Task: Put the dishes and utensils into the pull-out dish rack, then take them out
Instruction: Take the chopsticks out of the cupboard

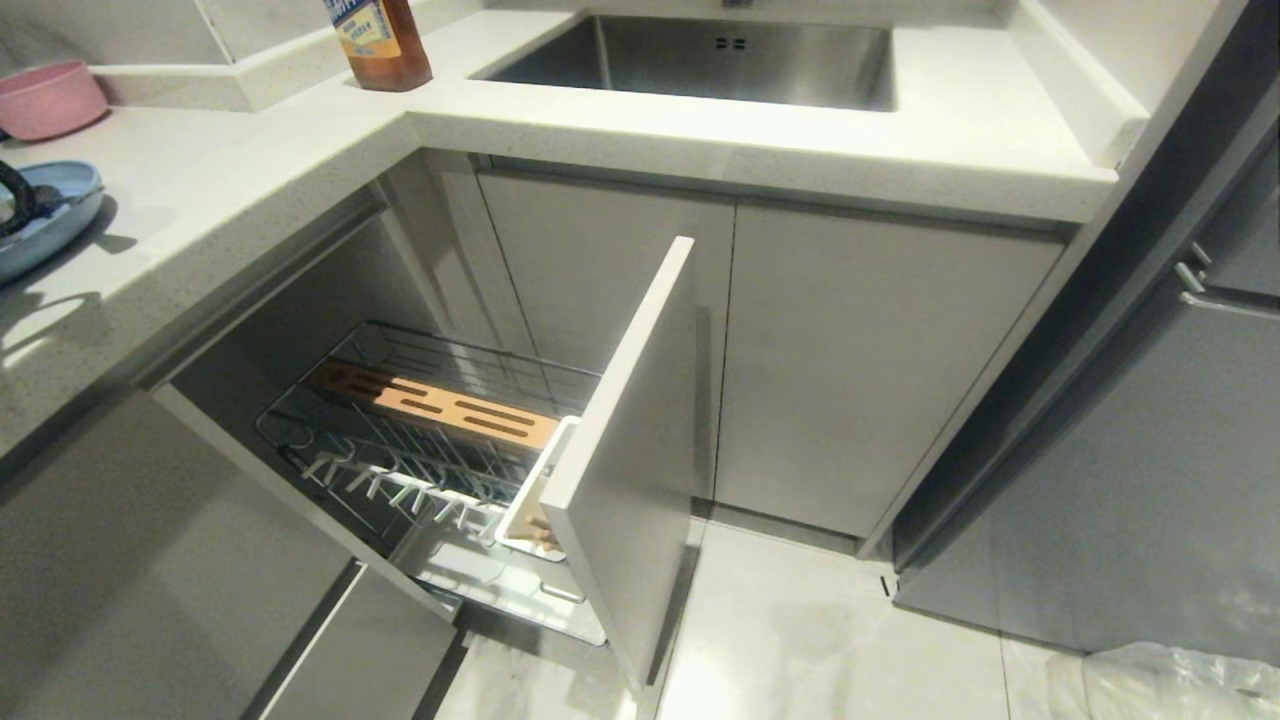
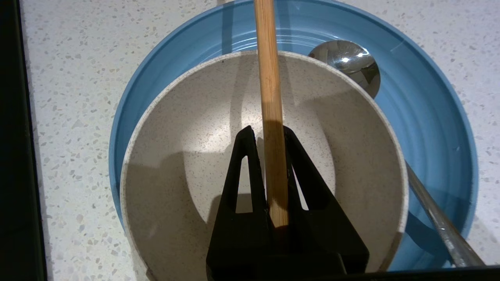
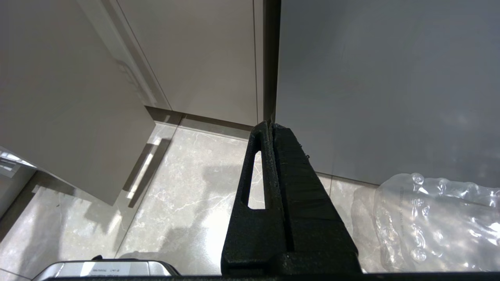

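Our left claw is narrowed onto the chopsticks, pinching them near one end so the long wooden shaft runs straight out ahead of the fingers, in line with the claw's own axis. From the left wrist view we cannot tell whether one stick or both sit in the grip; only a single shaft shows.

The claw hangs above the bowl, which sits inside the plate. The spoon lies on the plate beside the bowl, its head near the far rim and its handle running back past the bowl's edge. All of this rests on the counter, at its left end, where the head view catches only a slice of the plate.

The rack stands pulled out under the counter, below and to the right of the plate. Its cup sits at the front corner of the basket, just behind the drawer front, with the wooden strip further back.

We judge the unloading is nearly done. The move ahead turns on this: the sticks lie roughly level along the claw, with the bowl and plate just below, so we need only open it to let them go here.

Our right claw is pressed shut on nothing, parked low over the floor.
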### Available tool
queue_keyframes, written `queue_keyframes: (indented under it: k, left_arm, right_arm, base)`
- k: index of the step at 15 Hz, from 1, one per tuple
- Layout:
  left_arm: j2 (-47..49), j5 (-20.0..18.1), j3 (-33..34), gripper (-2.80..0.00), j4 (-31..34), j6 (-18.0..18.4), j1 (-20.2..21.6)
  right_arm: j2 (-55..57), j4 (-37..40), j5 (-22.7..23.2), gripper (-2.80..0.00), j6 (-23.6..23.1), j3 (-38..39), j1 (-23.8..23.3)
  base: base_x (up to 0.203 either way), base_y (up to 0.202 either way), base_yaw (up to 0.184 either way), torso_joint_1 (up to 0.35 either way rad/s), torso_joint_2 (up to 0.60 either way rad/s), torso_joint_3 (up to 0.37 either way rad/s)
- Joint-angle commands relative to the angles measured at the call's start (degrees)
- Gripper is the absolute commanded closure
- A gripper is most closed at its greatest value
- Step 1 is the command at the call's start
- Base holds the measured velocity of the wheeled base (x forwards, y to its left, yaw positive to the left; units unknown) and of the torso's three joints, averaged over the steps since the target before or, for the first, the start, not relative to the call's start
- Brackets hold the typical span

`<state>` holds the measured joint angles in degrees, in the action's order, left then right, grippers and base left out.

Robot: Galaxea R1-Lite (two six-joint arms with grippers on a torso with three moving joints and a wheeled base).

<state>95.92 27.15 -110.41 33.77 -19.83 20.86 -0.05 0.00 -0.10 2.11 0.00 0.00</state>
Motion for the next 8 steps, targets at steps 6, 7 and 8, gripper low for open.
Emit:
queue_keyframes:
  k: [6, 7, 8]
  left_arm:
    - [0.50, 0.19, 0.02, 0.00, 0.25, 0.06, 0.06]
    - [0.41, 0.19, 0.02, 0.00, 0.25, 0.14, 0.06]
    - [0.41, 0.17, 0.02, 0.00, 0.25, 0.08, 0.08]
  right_arm:
    - [0.05, 0.00, 0.01, 0.00, 0.00, 0.00, 0.00]
    - [0.05, 0.00, 0.01, 0.00, 0.00, 0.00, 0.00]
    - [0.05, 0.00, 0.01, 0.00, 0.00, 0.00, 0.00]
  base:
    - [0.000, 0.000, 0.000, 0.000, 0.00, 0.000]
    - [0.000, 0.000, 0.000, 0.000, 0.00, 0.000]
    - [0.000, 0.000, 0.000, 0.000, 0.00, 0.000]
